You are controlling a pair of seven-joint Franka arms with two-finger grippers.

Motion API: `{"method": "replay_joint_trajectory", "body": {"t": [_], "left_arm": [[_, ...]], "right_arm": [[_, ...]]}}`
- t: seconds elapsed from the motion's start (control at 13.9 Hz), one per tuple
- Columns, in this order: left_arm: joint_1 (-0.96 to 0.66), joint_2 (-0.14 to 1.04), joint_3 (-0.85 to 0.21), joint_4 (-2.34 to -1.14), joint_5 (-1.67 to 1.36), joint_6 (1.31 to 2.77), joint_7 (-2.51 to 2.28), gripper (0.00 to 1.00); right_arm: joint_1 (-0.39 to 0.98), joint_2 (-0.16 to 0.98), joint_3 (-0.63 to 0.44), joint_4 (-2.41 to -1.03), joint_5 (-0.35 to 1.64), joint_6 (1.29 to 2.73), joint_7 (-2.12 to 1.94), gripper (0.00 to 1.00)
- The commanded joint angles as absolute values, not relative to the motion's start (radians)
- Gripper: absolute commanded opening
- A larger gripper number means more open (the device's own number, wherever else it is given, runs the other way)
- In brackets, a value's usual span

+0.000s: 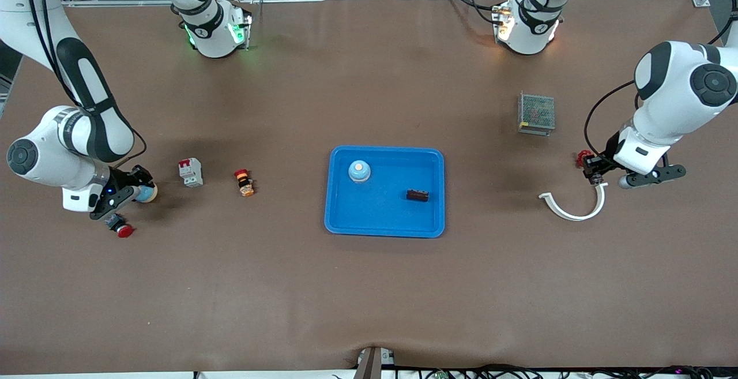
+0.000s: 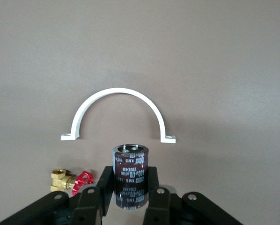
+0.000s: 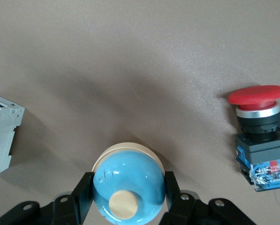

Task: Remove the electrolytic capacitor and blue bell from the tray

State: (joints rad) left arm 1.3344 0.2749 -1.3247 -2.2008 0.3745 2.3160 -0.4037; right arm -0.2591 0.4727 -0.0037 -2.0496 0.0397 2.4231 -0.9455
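Left gripper (image 2: pixel 125 199) grasps capacitor (image 2: pixel 129 174), right gripper (image 3: pixel 128 206) grasps blue bell (image 3: pixel 128 187), both clear of tray (image 1: pixel 384 224); only setting down left, though another bell (image 1: pixel 359 171) sits in the tray

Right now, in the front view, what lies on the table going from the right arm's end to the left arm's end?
red push button → blue bell in the right hand → white breaker → orange switch → tray with second bell, then dark block → mesh box → white clamp
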Motion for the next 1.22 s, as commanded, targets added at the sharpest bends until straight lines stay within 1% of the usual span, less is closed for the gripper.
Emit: {"method": "replay_joint_trajectory", "body": {"t": [0.0,0.07,0.14,0.22,0.29,0.36,0.43,0.5,0.65,0.72,0.86,1.01,1.15], "left_arm": [[1.338,0.238,-1.327,-2.169,0.37,2.289,-0.37,0.0],[1.325,0.238,-1.321,-2.149,0.368,2.255,-0.359,0.0],[1.284,0.238,-1.278,-2.129,0.368,2.223,-0.351,0.0],[1.184,0.235,-1.184,-2.112,0.367,2.201,-0.347,0.0],[1.046,0.226,-1.046,-2.091,0.356,2.191,-0.345,0.0],[0.929,0.215,-0.934,-2.076,0.353,2.189,-0.345,0.0],[0.848,0.2,-0.848,-2.066,0.333,2.191,-0.339,0.0],[0.803,0.193,-0.795,-2.063,0.303,2.191,-0.303,0.0],[0.767,0.157,-0.726,-2.057,0.223,2.191,-0.214,0.0],[0.735,0.141,-0.691,-2.056,0.192,2.191,-0.174,0.0],[0.637,0.127,-0.582,-2.057,0.172,2.191,-0.149,0.0],[0.576,0.115,-0.511,-2.059,0.17,2.191,-0.129,0.0],[0.519,0.095,-0.435,-2.066,0.144,2.191,-0.079,0.0]], "right_arm": [[-0.281,0.446,0.015,-2.068,0.067,2.428,-0.959,0.53],[-0.279,0.446,0.015,-2.068,0.08,2.428,-0.959,0.62],[-0.279,0.446,0.015,-2.068,0.083,2.428,-0.959,0.7],[-0.279,0.446,0.015,-2.068,0.084,2.428,-0.959,0.87],[-0.281,0.446,0.015,-2.068,0.084,2.428,-0.959,1.0],[-0.281,0.446,0.015,-2.065,0.084,2.427,-0.959,1.0],[-0.281,0.445,0.015,-2.06,0.084,2.422,-0.96,1.0],[-0.279,0.443,0.015,-2.057,0.084,2.419,-0.959,1.0],[-0.272,0.436,0.015,-2.045,0.084,2.407,-0.951,1.0],[-0.264,0.424,0.018,-2.016,0.084,2.358,-0.945,1.0],[-0.239,0.405,0.021,-1.894,0.084,2.159,-0.89,1.0],[-0.178,0.396,0.028,-1.745,0.084,1.966,-0.72,1.0],[-0.1,0.396,0.026,-1.611,0.084,1.826,-0.549,1.0]]}}
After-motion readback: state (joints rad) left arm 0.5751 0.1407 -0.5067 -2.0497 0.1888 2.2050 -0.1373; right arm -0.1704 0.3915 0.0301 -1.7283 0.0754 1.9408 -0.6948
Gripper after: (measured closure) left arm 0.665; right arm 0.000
